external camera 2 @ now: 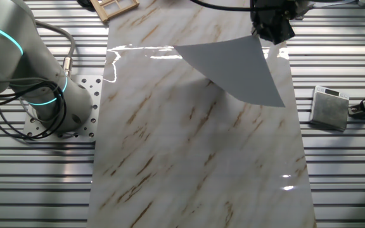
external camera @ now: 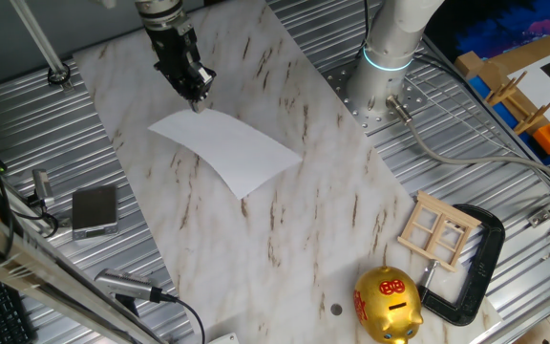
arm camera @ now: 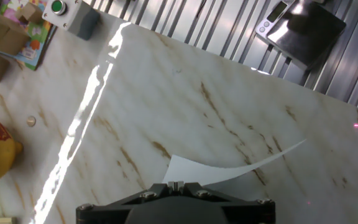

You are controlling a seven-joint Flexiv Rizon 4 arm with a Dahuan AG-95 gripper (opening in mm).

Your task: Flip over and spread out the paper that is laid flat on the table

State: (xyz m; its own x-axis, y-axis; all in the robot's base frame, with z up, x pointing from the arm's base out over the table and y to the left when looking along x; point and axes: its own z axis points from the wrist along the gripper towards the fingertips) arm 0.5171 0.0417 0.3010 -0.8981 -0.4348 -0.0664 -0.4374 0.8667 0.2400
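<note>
The white paper is lifted by one corner above the marble table, curving down so that its far edge hangs free above the slab. My gripper is shut on that raised corner near the table's back end. In the other fixed view the paper hangs slanted below the gripper over the table. The hand view has the gripper closed at the bottom edge, with the paper bowing away from the jaws over the table.
A small grey box sits on the ribbed metal beside the slab. A gold piggy bank, a wooden frame and a black clamp lie at the near end. The arm's base stands on the right.
</note>
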